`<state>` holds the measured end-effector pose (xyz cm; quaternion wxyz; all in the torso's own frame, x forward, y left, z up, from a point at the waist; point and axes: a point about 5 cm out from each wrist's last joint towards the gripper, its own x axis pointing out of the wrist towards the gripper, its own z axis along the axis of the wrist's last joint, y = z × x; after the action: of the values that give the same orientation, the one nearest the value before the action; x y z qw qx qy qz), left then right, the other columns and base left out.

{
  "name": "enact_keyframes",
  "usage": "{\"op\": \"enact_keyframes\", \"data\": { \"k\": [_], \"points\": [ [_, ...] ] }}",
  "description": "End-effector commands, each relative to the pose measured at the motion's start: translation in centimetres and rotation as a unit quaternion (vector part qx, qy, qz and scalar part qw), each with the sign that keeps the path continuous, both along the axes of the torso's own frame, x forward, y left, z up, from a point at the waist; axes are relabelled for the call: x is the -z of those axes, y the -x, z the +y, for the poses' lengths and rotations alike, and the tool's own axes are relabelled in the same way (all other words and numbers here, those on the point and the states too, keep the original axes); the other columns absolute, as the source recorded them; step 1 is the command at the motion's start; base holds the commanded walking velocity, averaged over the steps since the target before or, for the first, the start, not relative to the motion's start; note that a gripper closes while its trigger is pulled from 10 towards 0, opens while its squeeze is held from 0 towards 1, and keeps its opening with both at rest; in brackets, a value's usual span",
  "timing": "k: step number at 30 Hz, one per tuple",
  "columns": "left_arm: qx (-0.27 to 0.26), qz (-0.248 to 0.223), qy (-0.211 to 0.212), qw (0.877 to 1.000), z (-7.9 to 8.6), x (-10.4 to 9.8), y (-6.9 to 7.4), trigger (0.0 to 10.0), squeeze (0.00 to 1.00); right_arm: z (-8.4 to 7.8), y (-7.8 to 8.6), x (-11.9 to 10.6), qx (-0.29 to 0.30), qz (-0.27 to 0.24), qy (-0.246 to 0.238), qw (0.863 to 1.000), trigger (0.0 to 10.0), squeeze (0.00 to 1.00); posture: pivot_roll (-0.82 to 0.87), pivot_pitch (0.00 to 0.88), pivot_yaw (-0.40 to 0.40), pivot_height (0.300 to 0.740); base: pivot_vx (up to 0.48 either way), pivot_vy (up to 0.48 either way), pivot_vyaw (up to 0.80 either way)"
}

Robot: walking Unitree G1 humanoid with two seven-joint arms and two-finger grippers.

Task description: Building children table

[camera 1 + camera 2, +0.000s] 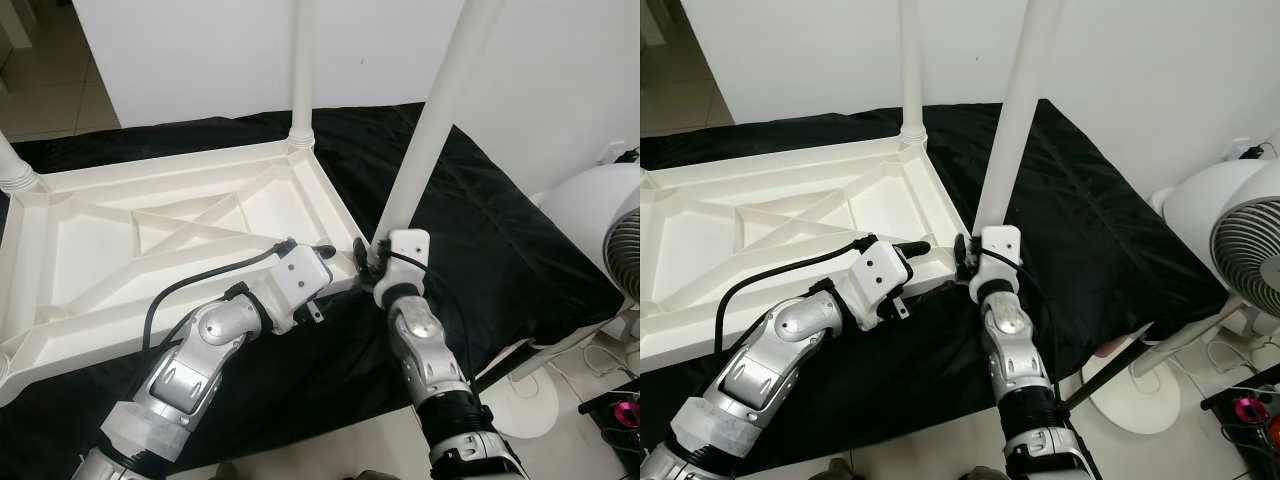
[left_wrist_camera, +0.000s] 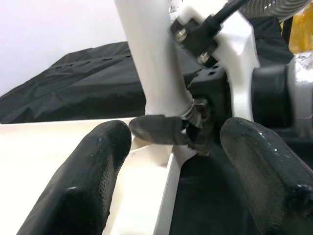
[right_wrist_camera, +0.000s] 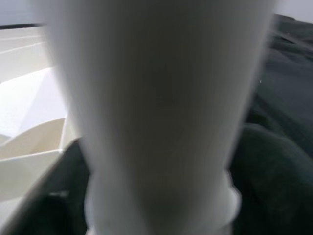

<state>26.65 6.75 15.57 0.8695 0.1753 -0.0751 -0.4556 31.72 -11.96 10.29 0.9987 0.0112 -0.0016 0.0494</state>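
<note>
The tabletop (image 1: 180,230) lay upside down on the black cloth (image 1: 480,240); at its near corner the right gripper (image 1: 368,262) clasped a leg (image 1: 430,130) for seating, beside the left gripper (image 1: 322,256), fingers spread wide.

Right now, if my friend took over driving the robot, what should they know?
Right gripper: shut on the white leg near its base, at the near right corner of the upside-down tabletop.
Left gripper: open, at that same corner beside the leg.
Done: far right leg stands in its socket; another is at the far left corner.
Left: seat this leg, then any legs missing.
</note>
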Motion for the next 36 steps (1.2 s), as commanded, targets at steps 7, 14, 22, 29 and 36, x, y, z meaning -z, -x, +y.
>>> {"op": "enact_keyframes", "data": {
  "k": [7,14,22,29,36],
  "points": [
    [0.009,0.001,-0.011,1.0,0.0,0.2,0.1,10.0,0.0,-1.7,-0.2,-0.1,-0.064,-0.002,0.004,0.998,10.0,0.87,-0.03,0.0,-0.022,0.74,0.0,0.0,0.0],
    [0.011,0.002,-0.015,1.0,0.0,0.3,0.2,10.0,0.0,-3.2,-0.3,-0.9,-0.176,-0.015,0.04,0.983,10.0,0.0,-0.03,0.0,-0.014,0.74,0.0,0.0,0.0],
    [0.018,0.004,-0.02,1.0,-0.1,0.3,0.3,10.0,0.0,-3.6,-2.0,-3.3,-0.286,-0.041,0.065,0.955,10.0,0.0,-0.03,0.0,-0.007,0.74,0.0,0.0,0.0],
    [0.019,0.002,-0.02,1.0,-0.1,0.2,0.2,10.0,0.0,-3.4,-2.6,-3.3,-0.325,-0.023,0.084,0.942,10.0,0.0,-0.01,0.0,-0.003,0.74,0.0,0.0,0.0],
    [0.02,0.0,-0.025,0.999,0.1,0.2,0.3,10.0,0.0,-3.5,-3.0,-2.6,-0.356,0.007,0.099,0.929,2.1,0.0,0.0,0.0,0.001,0.74,0.0,0.0,0.0]
  ]
}}
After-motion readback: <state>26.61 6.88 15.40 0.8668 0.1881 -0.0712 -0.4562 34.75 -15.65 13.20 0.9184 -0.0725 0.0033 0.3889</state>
